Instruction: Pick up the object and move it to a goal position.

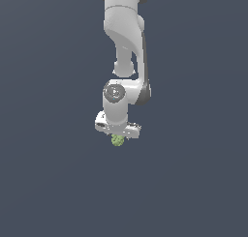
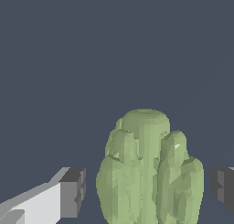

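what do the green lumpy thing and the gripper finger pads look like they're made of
The object: a matte yellow-green render, lobed and faceted like a sprout or soft plant matter; no gloss, but as a simulator mesh its real material stays open. The fingertips: dark grey, flat-faced blocks, dull like rubber or plastic pads, mounted on white smooth fingers that look like painted plastic or metal. The gripper straddles the object with gaps on both sides.

Flat slate-grey backdrop (image 1: pixel 43 183) — featureless, evenly lit

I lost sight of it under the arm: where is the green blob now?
In the exterior view the green blob sits just below the white tool, near the frame's centre. The wrist view shows it between the two dark fingertips, gaps either side.
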Robot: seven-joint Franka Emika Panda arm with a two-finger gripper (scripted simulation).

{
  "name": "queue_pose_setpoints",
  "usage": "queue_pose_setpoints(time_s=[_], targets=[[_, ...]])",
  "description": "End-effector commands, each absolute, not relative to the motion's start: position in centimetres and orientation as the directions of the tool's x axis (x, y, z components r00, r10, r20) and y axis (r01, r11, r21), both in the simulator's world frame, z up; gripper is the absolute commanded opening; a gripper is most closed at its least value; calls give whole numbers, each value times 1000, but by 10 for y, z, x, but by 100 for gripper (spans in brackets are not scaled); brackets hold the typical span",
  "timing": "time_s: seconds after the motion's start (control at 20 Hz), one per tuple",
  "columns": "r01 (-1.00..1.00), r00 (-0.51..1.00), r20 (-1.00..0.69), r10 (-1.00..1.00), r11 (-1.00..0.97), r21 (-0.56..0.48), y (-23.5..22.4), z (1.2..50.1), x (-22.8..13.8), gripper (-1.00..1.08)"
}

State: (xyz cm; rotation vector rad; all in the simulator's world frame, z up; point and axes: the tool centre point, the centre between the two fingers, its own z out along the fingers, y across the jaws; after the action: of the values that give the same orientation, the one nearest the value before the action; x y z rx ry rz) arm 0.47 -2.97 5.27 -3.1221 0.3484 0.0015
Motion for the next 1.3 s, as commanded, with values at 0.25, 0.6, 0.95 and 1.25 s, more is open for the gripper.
queue_pose_setpoints(time_s=[0.25,0.6,0.95,1.25], targets=[[-222,975,0,-222,-975,0,-30,39,6,-100],[-222,975,0,-222,-975,0,-30,39,6,-100],[-222,975,2,-222,-975,-1,-30,43,5,-100],[-222,975,2,-222,-975,-1,-33,58,-6,-100]])
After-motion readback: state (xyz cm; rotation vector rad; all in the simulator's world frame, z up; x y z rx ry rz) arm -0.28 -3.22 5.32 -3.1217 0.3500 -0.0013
